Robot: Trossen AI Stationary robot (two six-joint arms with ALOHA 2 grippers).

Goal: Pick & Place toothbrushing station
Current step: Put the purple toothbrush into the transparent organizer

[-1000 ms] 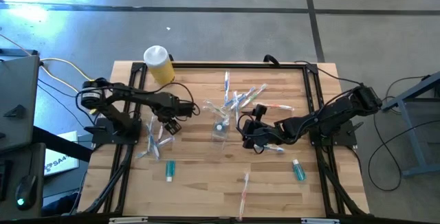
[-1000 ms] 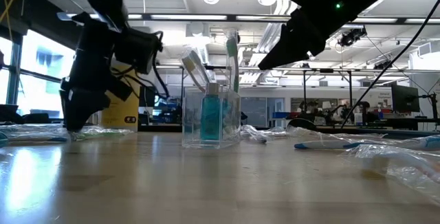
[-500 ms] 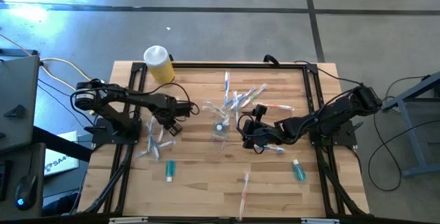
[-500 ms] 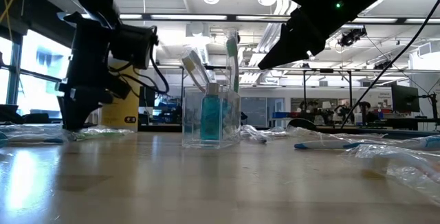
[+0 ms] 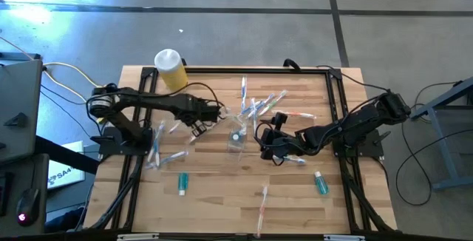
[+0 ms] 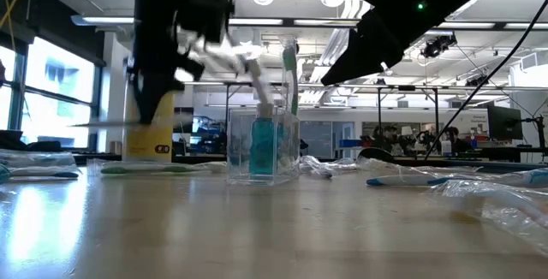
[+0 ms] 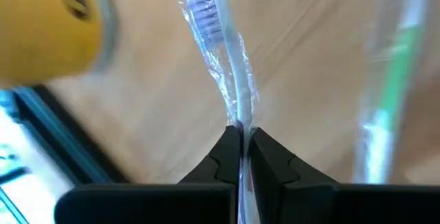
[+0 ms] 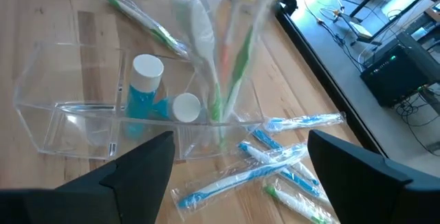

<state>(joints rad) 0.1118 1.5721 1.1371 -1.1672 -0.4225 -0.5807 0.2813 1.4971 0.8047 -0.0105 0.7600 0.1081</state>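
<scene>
1. My left gripper [image 5: 209, 115] is pressed together on a wrapped toothbrush [image 7: 221, 66]; in the left wrist view the fingers [image 7: 223, 157] pinch its clear wrapper with the bristle end sticking out ahead.
2. From overhead I see that gripper raised over the table [image 5: 222, 189], just to the left of the clear cup [image 5: 236, 137], with the left arm reaching in from its base at the table's left edge.
3. In the low view the held brush shows as a pale blur beside the cup [image 6: 263, 146], up near its rim.
4. The cup stands upright near the table's middle, holding a teal white-capped tube [image 8: 141, 90] and a few upright brushes.
5. My right gripper [image 5: 267, 141] sits just to the right of the cup with its fingers [image 8: 141, 163] spread wide and nothing between them.
6. Loose wrapped brushes [image 8: 261, 162] lie on the wood near the cup, with more in a scatter behind it.
7. Farther out, a teal tube [image 5: 182, 182] lies front left, another [image 5: 321, 183] front right, and the yellow bottle [image 5: 171, 69] stands at the back left corner.
</scene>
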